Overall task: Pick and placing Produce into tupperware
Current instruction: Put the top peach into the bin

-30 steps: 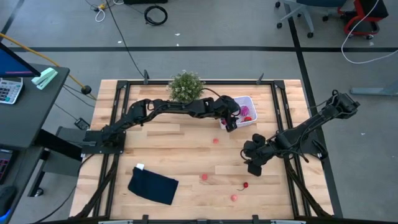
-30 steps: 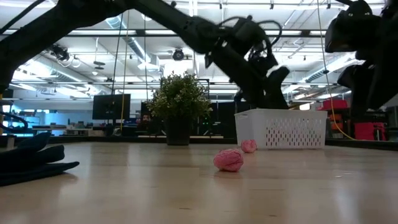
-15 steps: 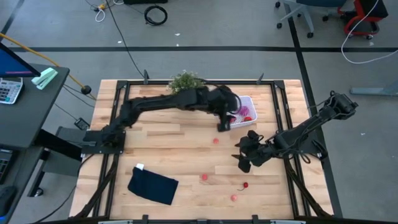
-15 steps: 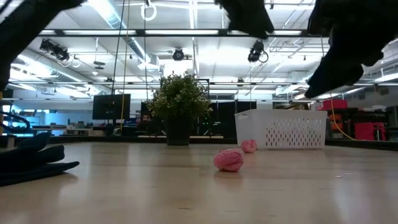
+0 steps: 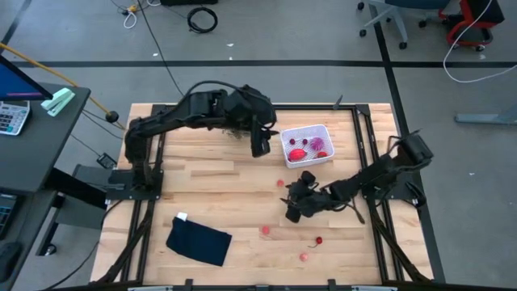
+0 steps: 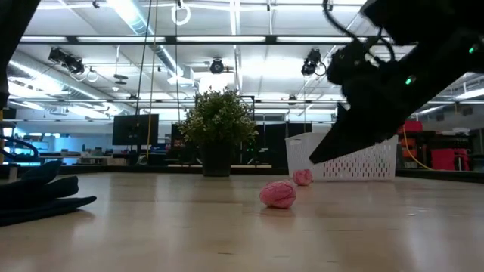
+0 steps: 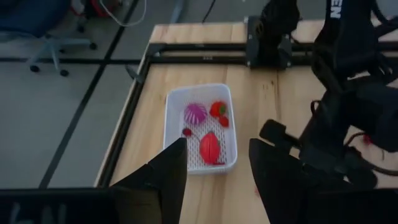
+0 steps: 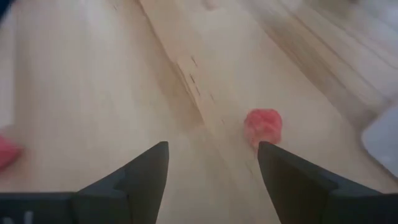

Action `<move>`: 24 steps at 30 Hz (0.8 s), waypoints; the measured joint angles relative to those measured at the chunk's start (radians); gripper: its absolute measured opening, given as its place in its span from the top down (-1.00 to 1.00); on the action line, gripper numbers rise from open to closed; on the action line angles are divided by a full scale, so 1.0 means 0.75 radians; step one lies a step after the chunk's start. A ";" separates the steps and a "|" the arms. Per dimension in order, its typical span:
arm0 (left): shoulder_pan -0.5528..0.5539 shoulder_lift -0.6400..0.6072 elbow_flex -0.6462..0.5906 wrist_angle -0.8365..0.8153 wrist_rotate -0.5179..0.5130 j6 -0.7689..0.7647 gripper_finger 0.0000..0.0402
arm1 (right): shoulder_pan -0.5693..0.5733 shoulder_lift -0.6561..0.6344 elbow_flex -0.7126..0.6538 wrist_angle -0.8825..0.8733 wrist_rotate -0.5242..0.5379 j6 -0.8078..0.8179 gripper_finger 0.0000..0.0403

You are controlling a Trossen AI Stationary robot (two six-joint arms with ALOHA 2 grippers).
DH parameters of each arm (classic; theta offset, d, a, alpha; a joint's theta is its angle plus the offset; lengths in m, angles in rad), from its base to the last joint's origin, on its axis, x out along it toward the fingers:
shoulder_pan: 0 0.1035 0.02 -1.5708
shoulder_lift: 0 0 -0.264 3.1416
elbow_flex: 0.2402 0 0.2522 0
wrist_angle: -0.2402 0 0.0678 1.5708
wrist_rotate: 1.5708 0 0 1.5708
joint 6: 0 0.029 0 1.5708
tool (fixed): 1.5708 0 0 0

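Note:
The white basket (image 5: 307, 146) stands near the table's far edge and holds several fruits; the left wrist view shows the spiky purple piece (image 7: 195, 113) and red pieces (image 7: 209, 147) in it. My left gripper (image 5: 260, 144) (image 7: 214, 163) hangs open and raised, left of the basket. A pink fruit (image 5: 280, 183) (image 8: 263, 124) (image 6: 278, 194) lies on the wood on the near side of the basket. My right gripper (image 5: 292, 210) (image 8: 211, 168) is open just on the near-right side of this fruit and touches nothing. Other loose fruits (image 5: 264, 230) (image 5: 318, 240) (image 5: 304, 257) rest nearer the near edge.
A dark blue folded cloth (image 5: 199, 241) lies at the near left. The potted plant (image 6: 218, 125) stands at the far edge, mostly hidden under my left arm in the high view. Black frame rails (image 5: 363, 137) run along the table's sides.
My left gripper has drawn back from the basket toward the table's left and risen, uncovering the basket. My right gripper has travelled toward the table's left, closing on the pink fruit on the near side of the basket. The fruits on the table have stayed put.

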 joint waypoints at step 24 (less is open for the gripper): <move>0.019 0.004 -0.002 -0.059 0.000 -0.001 0.13 | -0.239 0.122 0.024 0.016 -0.087 -0.025 -0.27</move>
